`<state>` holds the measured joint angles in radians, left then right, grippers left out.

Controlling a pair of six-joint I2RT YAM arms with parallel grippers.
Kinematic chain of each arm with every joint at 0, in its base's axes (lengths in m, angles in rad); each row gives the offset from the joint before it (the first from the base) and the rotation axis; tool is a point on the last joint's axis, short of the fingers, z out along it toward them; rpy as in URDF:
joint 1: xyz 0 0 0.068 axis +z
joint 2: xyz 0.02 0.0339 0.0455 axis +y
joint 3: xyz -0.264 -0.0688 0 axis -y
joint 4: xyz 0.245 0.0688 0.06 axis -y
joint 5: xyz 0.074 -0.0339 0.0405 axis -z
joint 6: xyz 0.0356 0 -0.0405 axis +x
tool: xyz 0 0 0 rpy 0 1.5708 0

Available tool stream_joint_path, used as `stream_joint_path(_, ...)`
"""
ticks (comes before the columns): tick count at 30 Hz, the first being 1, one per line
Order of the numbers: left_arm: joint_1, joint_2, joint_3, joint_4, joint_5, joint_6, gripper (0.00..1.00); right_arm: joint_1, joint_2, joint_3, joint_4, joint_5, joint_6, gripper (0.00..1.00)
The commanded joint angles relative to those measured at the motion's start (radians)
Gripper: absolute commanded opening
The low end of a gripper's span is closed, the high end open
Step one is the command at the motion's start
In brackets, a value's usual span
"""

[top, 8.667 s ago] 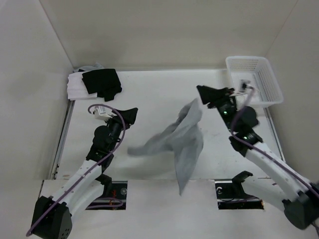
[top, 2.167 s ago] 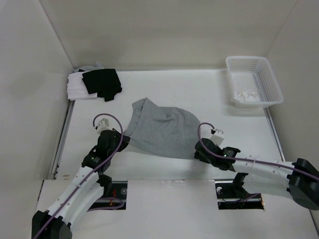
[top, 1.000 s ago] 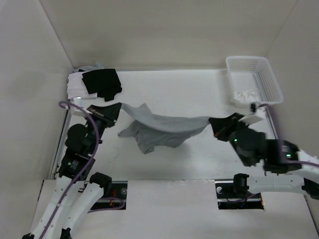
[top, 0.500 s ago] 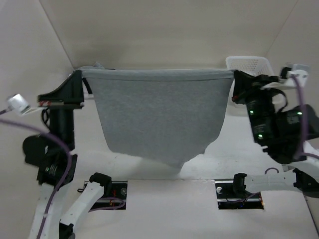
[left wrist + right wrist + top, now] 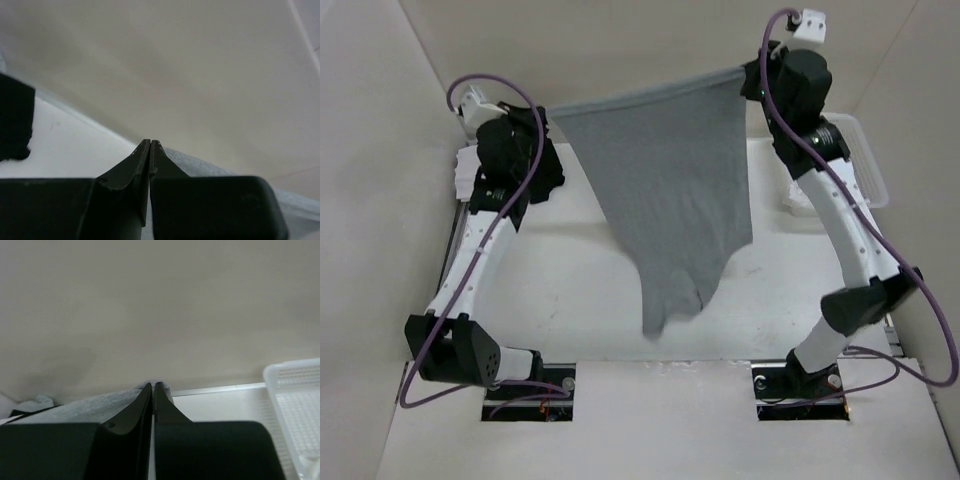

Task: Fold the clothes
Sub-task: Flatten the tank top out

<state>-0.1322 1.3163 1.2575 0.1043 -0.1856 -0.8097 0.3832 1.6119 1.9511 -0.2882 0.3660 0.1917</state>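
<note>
**Item 1.** Heather-grey sleeveless tank top of soft knit (image 5: 670,190). It is off the desk, hung in the air as 1 flat sheet between the 2 arms. The top edge, seemingly the hem, runs taut from 10 o'clock up to 1 o'clock. The body narrows downward to the shoulder straps, which dangle bunched towards 6 o'clock over the white desk (image 5: 570,290). Whether the strap ends touch the desk cannot be told.

**Item 2.** Left jaws, at 10 o'clock. Closed, pinching the left corner of that top edge. In the wrist view the tips are pressed together, with grey knit emerging just beside them.

**Item 3.** Right jaws, at 1 o'clock, held higher than the left. Closed, pinching the right corner. Grey knit shows at the tips here too.

**Item 4.** Black crumpled garment (image 5: 14,120) and white folded cloth (image 5: 463,172), at the desk's 10 o'clock corner. Both are partly hidden behind the left arm (image 5: 475,250) and are not part of the task.

**Item 5.** White plastic mesh basket (image 5: 872,170), at 2 o'clock behind the right arm (image 5: 840,215). Its contents are mostly hidden.

**Progress, as judged.**
- Done: the top is lifted, spread wide and held by 2 corners, with no twist visible except at the straps.
- Left: all the folding, since 0 folds are visible. The top would need laying flat, then folding and squaring. This is an early stage.
</note>
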Motion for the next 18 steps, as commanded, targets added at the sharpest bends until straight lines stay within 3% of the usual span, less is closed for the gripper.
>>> stream_joint_path(1,0.047,-0.003,0.184,0.129,0.034,-0.010,0.00,0.001,0.058,0.305,-0.048,-0.140,0.052,0.03)
stream_joint_path(6,0.098,-0.012,0.252,0.136,0.070,-0.003,0.00,0.004,0.216,0.682,-0.164,-0.139,-0.009,0.05)
stream_joint_path(10,0.115,-0.038,0.263,0.133,0.080,-0.002,0.00,0.027,0.234,0.756,-0.180,-0.144,-0.044,0.06)
stream_joint_path(13,0.112,-0.083,0.221,0.136,0.077,0.000,0.00,0.049,0.172,0.653,-0.200,-0.145,-0.052,0.06)
stream_joint_path(18,0.099,-0.231,-0.010,0.155,0.066,-0.017,0.00,0.113,-0.109,0.092,-0.038,-0.096,-0.060,0.06)
